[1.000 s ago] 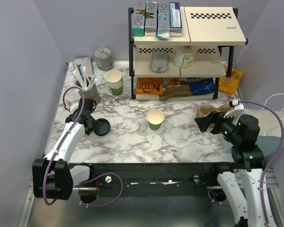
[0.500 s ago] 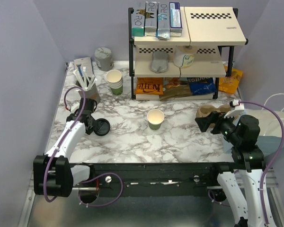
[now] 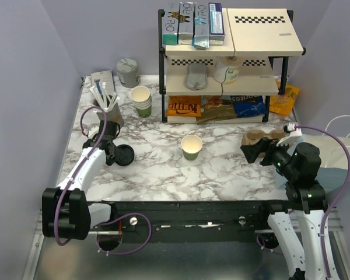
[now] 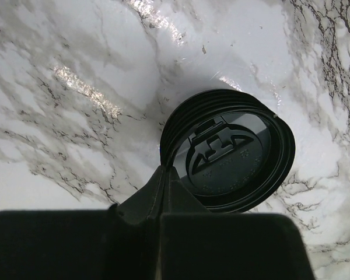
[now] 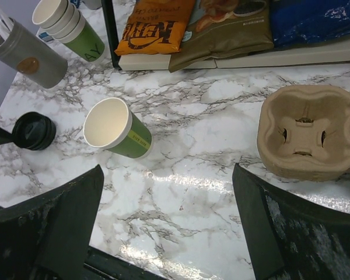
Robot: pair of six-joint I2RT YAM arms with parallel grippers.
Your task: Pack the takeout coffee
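No lidded cup shows. A single lidless paper cup (image 3: 191,146) with a green side stands upright mid-table; it also shows in the right wrist view (image 5: 114,128). A loose black lid (image 3: 125,155) lies at the left, near one edge tilted up in the left wrist view (image 4: 233,157). My left gripper (image 3: 115,154) is shut on the lid's rim (image 4: 164,174). My right gripper (image 3: 254,153) is open and empty, well above the table to the cup's right (image 5: 169,233).
A cardboard cup carrier (image 3: 262,138) sits just beyond my right gripper (image 5: 309,131). A stack of lidless cups (image 3: 142,100) and a grey holder of stirrers (image 3: 108,108) stand at the back left. A shelf rack (image 3: 221,87) with snack bags lines the back.
My left gripper has shifted very slightly with the lid in it. The cup and the right arm have not moved.
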